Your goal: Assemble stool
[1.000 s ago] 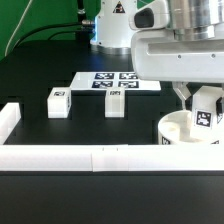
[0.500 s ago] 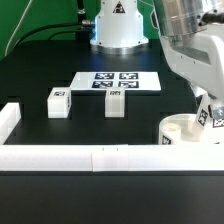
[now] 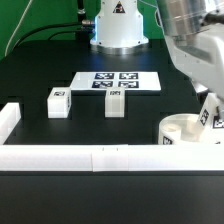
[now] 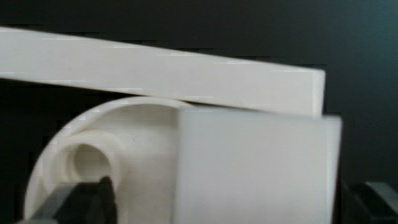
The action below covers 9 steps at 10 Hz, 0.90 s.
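A white leg block (image 4: 258, 165) stands close against the round seat (image 4: 116, 130), a border rail (image 4: 160, 65) beyond them

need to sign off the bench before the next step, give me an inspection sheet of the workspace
surface: black table, edged by long white border rails
job's things: round white plastic disc seat; one white rectangular tagged leg block upright at its rim, seating unclear; two more leg blocks apart on the table
clutter: flat white marker board
claw: looks open, straddling the block at the seat
cables: thin line behind the table, maybe a cable
surroundings: white robot base
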### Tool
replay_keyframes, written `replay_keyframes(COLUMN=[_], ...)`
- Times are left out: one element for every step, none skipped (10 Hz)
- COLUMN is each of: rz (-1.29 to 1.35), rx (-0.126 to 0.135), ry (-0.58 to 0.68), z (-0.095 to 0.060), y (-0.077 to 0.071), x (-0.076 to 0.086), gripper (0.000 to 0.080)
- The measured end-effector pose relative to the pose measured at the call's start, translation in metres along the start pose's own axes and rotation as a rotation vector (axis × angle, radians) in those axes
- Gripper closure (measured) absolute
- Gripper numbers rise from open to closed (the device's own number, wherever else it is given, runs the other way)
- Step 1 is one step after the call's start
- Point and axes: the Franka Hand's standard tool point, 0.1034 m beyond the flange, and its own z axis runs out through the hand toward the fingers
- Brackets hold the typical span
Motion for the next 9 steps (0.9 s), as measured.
replay_keyframes(rz=[-0.166, -0.305, -0.427, -0.461, -0.565, -0.621, -0.703, -0.892, -1.055], rx=[-0.009, -0.022, -0.032, -0.004, -0.009, -0.009, -0.017, -0.051, -0.075], ry=[-0.014, -0.034, -0.032, -0.01, -0.013, -0.014, -0.008, 0.021, 0.04], z=[-0.008, -0.015, -0.021, -0.026, -0.024, -0.023, -0.024, -0.029, -0.035], y=[-0.002, -0.004, -0.007, -0.01, -0.007, -0.007, -0.007, -0.008, -0.01], x=[0.003, 0.001, -0.006, -0.013, -0.012, -0.011, -0.012, -0.015, -0.019], gripper=[0.017, 0.0156, 0.0156, 0.0151, 0.0151, 0.015, 0.015, 0.015, 0.015])
